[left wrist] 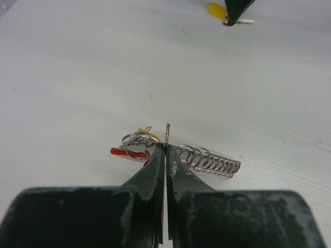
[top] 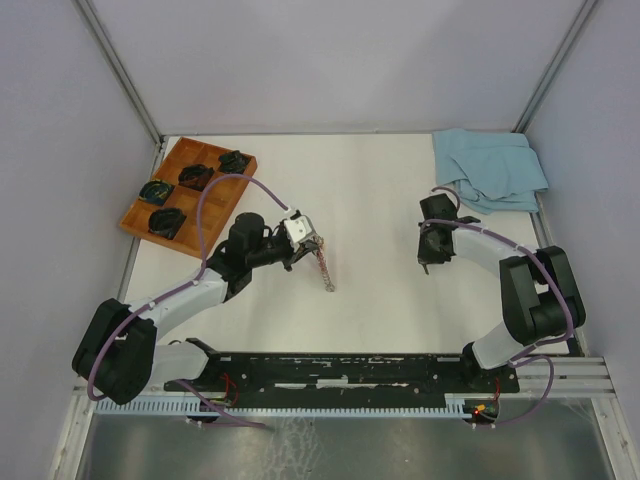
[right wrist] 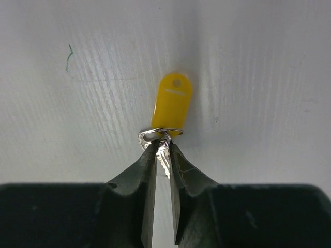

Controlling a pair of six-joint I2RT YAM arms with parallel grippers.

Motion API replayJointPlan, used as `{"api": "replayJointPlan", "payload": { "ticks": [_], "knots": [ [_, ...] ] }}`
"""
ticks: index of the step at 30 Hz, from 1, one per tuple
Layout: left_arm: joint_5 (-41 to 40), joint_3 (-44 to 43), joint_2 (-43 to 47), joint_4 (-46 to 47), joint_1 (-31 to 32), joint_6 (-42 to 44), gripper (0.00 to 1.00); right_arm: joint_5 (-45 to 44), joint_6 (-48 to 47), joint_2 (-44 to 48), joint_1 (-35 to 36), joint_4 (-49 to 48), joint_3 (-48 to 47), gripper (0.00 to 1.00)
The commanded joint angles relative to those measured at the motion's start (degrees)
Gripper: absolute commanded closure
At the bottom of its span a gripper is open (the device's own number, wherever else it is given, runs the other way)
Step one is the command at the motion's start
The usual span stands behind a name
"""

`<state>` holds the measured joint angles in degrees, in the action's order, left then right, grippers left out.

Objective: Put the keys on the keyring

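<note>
Left claw (top: 303, 238) is closed tight on the keyring (left wrist: 167, 135); the thin metal ring stands edge-on, pinched between the fingertips. It sits right of the wooden tray (top: 197, 152) and a bit nearer the arm bases, well above the white surface (top: 370, 200). A silver coil spring (left wrist: 212, 163) trails from the ring and hangs above the surface, running away from the tray toward the near side in the top view. A red strap (left wrist: 123, 152) pokes out on the other side of the fingertips, partly hidden behind smaller wire loops. There is a bit of yellow by those loops, too small to identify. Right claw (right wrist: 163, 147) is closed on the yellow-headed key (right wrist: 175, 101), gripping its silver metal end, with the yellow head sticking out past the fingertips over the surface. Can't tell whether the head touches the surface. This claw and key are well to the right of the tray, farther from it than the keyring and well apart from the keyring. The left wrist view shows the key up top with a silver tip out the far side of the claw. The tray holds black coiled items (top: 165, 220) in its compartments. A blue cloth (top: 490, 168) lies crumpled far right of the tray, at about the same depth.
</note>
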<state>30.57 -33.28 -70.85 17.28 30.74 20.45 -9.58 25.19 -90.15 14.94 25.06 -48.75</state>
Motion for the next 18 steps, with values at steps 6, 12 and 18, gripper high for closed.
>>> {"api": "replayJointPlan", "payload": {
  "ticks": [6,12,18],
  "knots": [
    [1.7,-2.6,-0.1,-0.3,0.2,-0.3,0.97,7.2,1.8,-0.7,1.5,-1.6,-2.3,0.76],
    [1.8,-2.7,0.0,-1.0,0.3,0.2,0.97,7.3,7.7,-3.5,10.1,-1.6,-4.6,0.74],
    [1.8,-2.6,0.3,-1.4,0.2,0.5,0.97,7.1,6.4,-2.2,18.0,1.1,-9.7,0.62]
  ]
}}
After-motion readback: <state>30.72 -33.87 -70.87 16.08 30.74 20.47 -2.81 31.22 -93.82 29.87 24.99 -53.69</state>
